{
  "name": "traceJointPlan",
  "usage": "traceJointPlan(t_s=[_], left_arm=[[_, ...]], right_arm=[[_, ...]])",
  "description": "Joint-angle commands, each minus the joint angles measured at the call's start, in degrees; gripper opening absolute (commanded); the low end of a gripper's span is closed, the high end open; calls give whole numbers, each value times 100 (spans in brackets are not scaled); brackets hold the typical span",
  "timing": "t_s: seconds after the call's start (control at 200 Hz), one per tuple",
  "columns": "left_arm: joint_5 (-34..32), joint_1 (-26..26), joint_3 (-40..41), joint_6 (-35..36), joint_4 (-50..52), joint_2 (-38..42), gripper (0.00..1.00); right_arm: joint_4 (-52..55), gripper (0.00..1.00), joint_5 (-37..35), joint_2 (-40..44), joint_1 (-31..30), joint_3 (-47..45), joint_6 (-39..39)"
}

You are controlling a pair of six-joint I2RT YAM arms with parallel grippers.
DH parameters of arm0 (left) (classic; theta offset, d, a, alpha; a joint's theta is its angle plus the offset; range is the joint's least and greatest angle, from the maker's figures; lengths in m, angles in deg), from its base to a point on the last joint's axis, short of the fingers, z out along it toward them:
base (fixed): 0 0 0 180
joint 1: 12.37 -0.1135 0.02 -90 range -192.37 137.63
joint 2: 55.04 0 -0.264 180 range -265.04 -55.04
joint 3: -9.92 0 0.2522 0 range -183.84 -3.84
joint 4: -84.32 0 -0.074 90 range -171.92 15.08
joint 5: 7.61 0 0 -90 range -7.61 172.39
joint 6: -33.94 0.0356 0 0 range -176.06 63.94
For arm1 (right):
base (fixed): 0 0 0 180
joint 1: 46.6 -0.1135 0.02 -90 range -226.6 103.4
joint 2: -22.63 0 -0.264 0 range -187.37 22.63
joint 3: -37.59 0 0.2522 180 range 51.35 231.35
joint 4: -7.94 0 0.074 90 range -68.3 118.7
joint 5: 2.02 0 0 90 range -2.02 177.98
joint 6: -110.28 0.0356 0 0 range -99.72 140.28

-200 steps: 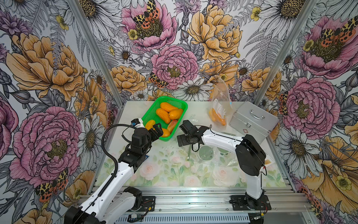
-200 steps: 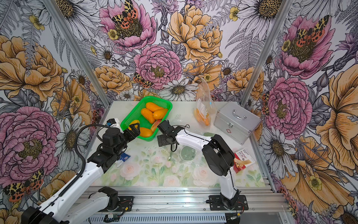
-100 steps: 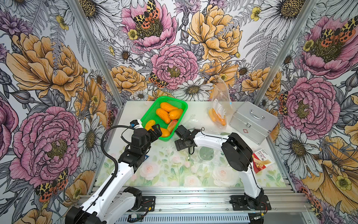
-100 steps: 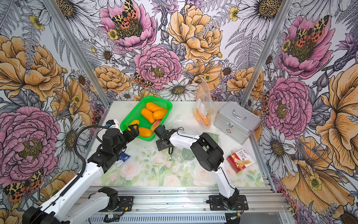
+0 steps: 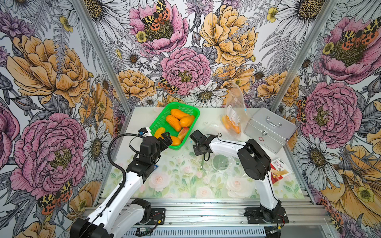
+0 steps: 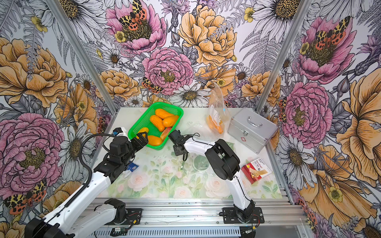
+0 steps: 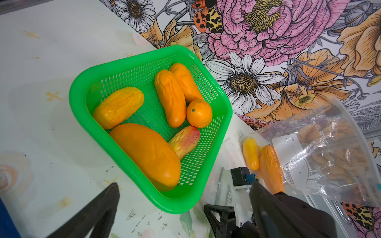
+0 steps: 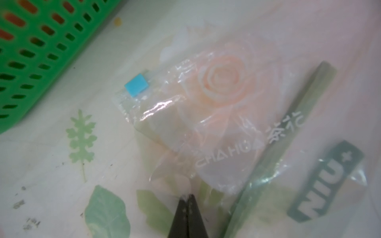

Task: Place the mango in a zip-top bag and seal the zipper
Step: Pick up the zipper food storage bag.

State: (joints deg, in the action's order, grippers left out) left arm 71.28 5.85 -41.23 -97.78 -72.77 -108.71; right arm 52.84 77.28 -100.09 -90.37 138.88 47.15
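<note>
The right gripper (image 8: 188, 198), whose jaws stood wide apart a second ago, has closed: they now meet tip to tip, pinching a crumpled fold of the clear plastic zip-top bag (image 8: 206, 127). The right arm's black elbow joint (image 5: 253, 160) has swung in toward the middle of the scene, uncovering more of the red-and-white bandage box (image 5: 280, 170) in a top view.

Lighting bright and even, shadows soft on the surface (image 5: 185, 185). Both top views sharp, stretched toward the edges. Right wrist view blurred; glare on zip-top bag (image 8: 160, 109).
</note>
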Motion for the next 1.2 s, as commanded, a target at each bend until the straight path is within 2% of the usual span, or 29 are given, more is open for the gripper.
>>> traceJointPlan(t_s=[0.0, 0.44, 0.66, 1.011, 1.196], left_arm=[[67, -64, 74, -45, -104, -21, 99], [205, -70, 34, 84, -167, -3, 99], [342, -64, 7, 87, -232, -58, 99], [1498, 11, -561, 76, -308, -713, 99], [1828, 443, -936, -291, -534, -1375, 99]], right_arm=[[297, 0, -11, 228, 39, -114, -91], [303, 0, -569, 1600, 33, -450, -105], [229, 0, -349, 1820, 49, -424, -72], [-1279, 0, 140, 2713, 3, -1548, -540], [-1749, 0, 279, 2966, 0, -2004, -594]])
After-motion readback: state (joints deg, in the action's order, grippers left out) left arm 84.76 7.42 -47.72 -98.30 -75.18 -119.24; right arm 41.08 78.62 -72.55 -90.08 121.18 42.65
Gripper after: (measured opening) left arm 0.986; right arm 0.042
